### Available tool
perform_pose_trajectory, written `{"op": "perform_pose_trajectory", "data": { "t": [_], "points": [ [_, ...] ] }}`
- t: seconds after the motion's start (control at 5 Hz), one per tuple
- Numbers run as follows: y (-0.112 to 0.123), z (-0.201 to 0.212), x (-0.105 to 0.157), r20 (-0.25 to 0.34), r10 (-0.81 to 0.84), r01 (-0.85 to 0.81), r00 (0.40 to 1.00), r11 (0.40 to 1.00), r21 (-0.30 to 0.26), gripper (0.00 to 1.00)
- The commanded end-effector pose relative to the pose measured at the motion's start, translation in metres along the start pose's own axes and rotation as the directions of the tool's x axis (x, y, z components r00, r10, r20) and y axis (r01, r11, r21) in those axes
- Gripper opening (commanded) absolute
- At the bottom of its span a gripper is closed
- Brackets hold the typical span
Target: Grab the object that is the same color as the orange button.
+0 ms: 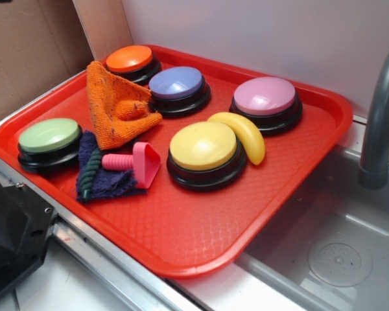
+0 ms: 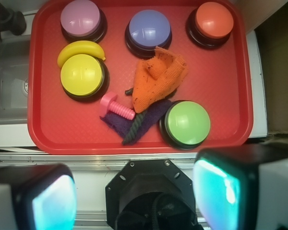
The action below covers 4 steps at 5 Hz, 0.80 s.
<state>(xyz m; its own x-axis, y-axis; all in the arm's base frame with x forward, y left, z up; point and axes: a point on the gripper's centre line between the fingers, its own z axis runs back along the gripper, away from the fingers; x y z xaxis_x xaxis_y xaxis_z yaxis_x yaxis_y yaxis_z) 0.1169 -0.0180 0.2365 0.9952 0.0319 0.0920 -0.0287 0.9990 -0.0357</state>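
On the red tray point(image 2: 43, 129), left to right: yellow button point(image 2: 81, 74), pink bolt point(image 2: 116, 108), orange knitted cloth point(image 2: 156, 81), orange button point(image 2: 214, 20). The cloth lies well ahead of the claw point(image 2: 134, 199), its long axis slanting toward the orange button. The claw's pads point(image 2: 53, 203) stand wide apart, empty. No writing is legible.

an orange knitted cloth point(image 1: 117, 107) is seen on the red tray point(image 1: 194, 240), at seven o'clock from the orange button point(image 1: 129, 59), beside the blue button point(image 1: 176, 84), above a purple cloth point(image 1: 104, 178).
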Motion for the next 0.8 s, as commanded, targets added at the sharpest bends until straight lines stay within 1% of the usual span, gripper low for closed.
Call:
{"op": "perform_pose_trajectory", "data": {
  "t": [0.0,0.2,0.4,0.6],
  "points": [
    [0.000,0.000,0.000,0.000,0.000,0.000,1.000,1.000,0.000,1.00],
    [0.008,-0.022,0.016,0.029,0.069,-0.070,0.997,0.996,0.053,1.00],
    [0.017,-0.046,0.026,0.078,0.131,-0.137,0.988,0.987,0.080,1.00],
    [0.032,-0.073,0.038,0.120,0.208,-0.225,0.971,0.962,0.154,1.00]
  ]
}}
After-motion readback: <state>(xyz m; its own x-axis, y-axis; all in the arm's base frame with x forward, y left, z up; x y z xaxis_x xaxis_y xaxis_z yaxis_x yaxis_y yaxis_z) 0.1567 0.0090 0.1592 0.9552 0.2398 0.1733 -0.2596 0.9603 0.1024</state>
